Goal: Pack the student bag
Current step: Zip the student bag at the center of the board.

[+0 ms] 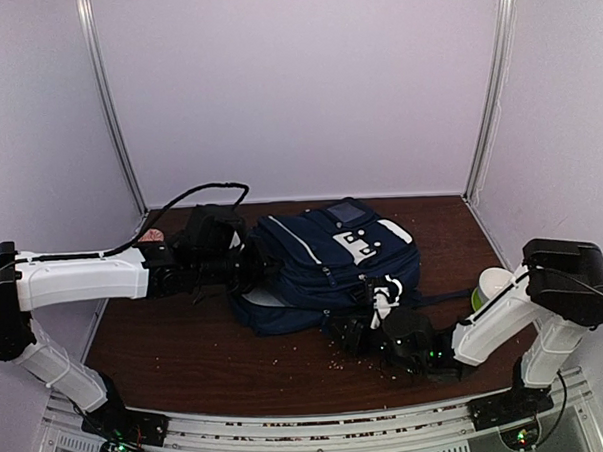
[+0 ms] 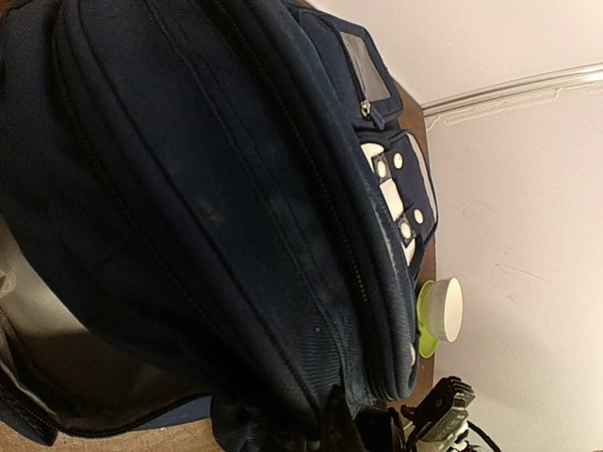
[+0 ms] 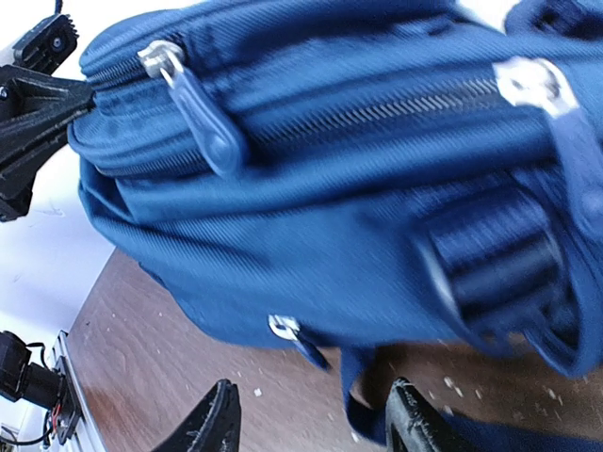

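The right gripper [image 3: 316,419] is hanging half open and empty, with the navy backpack [image 1: 333,255] lying just ahead of it on the table [image 1: 176,342]. The left gripper [image 1: 241,267], closed, is pressing against the backpack directly before it; whether it is pinching fabric cannot be told.

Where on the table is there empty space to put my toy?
The biggest bare patch of table is front-left, between the left arm, the bag and the near edge. A smaller one lies back-right, behind the cup. Front-right is crowded: right gripper, cup, crumbs.
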Robot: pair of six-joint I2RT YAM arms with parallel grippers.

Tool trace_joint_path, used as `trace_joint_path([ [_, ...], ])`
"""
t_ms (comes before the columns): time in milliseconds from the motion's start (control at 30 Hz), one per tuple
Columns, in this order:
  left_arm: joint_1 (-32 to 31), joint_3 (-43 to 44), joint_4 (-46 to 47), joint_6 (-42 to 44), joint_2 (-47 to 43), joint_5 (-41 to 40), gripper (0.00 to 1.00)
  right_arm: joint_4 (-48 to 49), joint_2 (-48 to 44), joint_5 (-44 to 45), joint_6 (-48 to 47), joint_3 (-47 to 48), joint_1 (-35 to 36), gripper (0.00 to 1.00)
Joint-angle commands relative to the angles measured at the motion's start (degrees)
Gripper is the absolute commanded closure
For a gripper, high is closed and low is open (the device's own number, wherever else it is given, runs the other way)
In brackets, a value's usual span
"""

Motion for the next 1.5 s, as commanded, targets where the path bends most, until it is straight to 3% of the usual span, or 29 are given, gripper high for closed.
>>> trace_joint_path([
  [0,-0.85,2.18,4.71,1.11,-4.49,0.35,1.0,1.76,2.42,-2.25,-3.66,2.3,-1.73,0.48],
  [667,-0.85,3.11,4.27,1.16,-4.18,0.62,1.0,0.75,7.18,-11.8,-7.86,7.42,-5.45,0.59],
  [1300,-0.85,3.33,4.34,1.18,-3.87,0.53,1.0,1.46,7.9,-12.18,-7.68,7.14,-5.42,0.94],
  [1467,-0.82,3.19,4.36,1.16,-3.96,0.31,1.0,2.47,7.19,-12.19,-7.86,5.27,-4.85,0.99],
])
